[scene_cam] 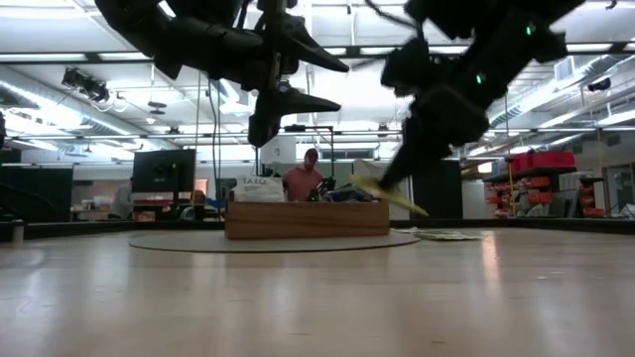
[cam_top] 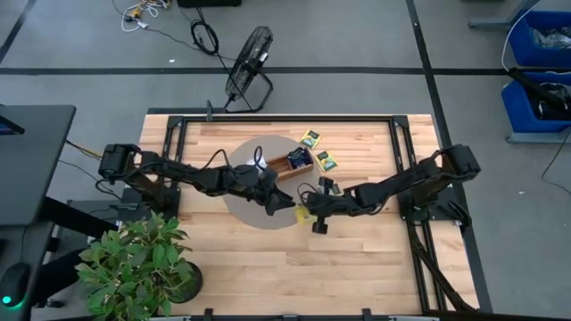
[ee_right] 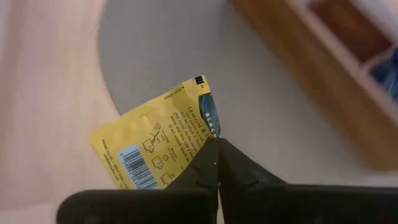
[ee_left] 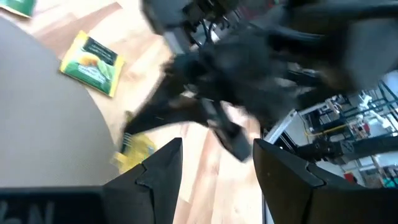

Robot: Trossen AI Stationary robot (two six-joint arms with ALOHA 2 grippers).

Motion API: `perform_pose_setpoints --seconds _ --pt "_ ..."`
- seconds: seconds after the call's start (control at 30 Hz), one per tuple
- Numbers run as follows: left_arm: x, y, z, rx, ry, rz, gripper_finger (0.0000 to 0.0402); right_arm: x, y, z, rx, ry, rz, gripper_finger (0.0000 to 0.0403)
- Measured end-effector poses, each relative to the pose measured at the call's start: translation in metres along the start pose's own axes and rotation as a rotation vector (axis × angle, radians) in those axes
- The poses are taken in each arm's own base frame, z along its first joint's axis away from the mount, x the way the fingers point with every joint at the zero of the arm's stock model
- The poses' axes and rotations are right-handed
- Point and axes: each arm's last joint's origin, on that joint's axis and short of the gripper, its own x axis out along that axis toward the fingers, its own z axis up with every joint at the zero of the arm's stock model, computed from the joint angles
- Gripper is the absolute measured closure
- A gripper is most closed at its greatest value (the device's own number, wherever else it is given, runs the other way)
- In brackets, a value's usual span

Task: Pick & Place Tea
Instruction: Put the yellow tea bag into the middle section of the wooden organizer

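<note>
A yellow tea packet (ee_right: 158,143) hangs in my right gripper (ee_right: 216,149), which is shut on it above the near right rim of the round grey mat (cam_top: 254,209). My left gripper (ee_left: 214,168) hovers open just left of it over the mat, with nothing between its fingers; it shows in the low view (scene_cam: 322,84) up high. The wooden tray (cam_top: 293,163) rests on the mat's far side, with dark packets inside. Two more green-yellow tea packets (cam_top: 310,138) (cam_top: 327,160) lie flat on the table beyond the tray. My right gripper pinches the packet's edge with the dark band (ee_right: 210,127) between its two fingertips (ee_right: 239,169), only at their free ends. The fingers slant down from the table's right. The packet is lifted clear and tilts downward below them (scene_cam: 392,196).
A potted plant (cam_top: 134,267) stands at the near left corner. A black frame rail (cam_top: 406,160) borders the table at right. A fan (cam_top: 250,76) sits on the floor beyond the far edge. Bare wood lies along the near side.
</note>
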Motion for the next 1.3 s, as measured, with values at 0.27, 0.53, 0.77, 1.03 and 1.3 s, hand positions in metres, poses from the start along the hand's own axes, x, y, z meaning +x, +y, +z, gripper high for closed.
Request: perform_pose_setpoints --seconds 0.27,0.53,0.77,1.03,1.3 --pt "-0.002 0.015 0.003 -0.127 0.046 0.083 0.0200 -0.026 0.007 0.034 -0.161 -0.062 -0.063 0.0402" --pt "-0.003 0.016 0.005 -0.164 0.064 0.061 0.0200 -0.029 0.007 0.042 -0.169 -0.089 -0.125 0.0403" --pt "-0.003 0.016 0.004 -0.167 0.070 0.069 0.0203 -0.033 0.011 0.044 -0.190 -0.116 -0.116 0.0403" --pt "-0.003 0.016 0.003 -0.166 0.086 0.063 0.0238 -0.039 0.011 0.059 -0.191 -0.183 -0.113 0.0403" --pt "-0.003 0.015 0.004 -0.163 0.098 0.042 0.0270 -0.040 0.010 0.064 -0.202 -0.195 -0.106 0.0403"
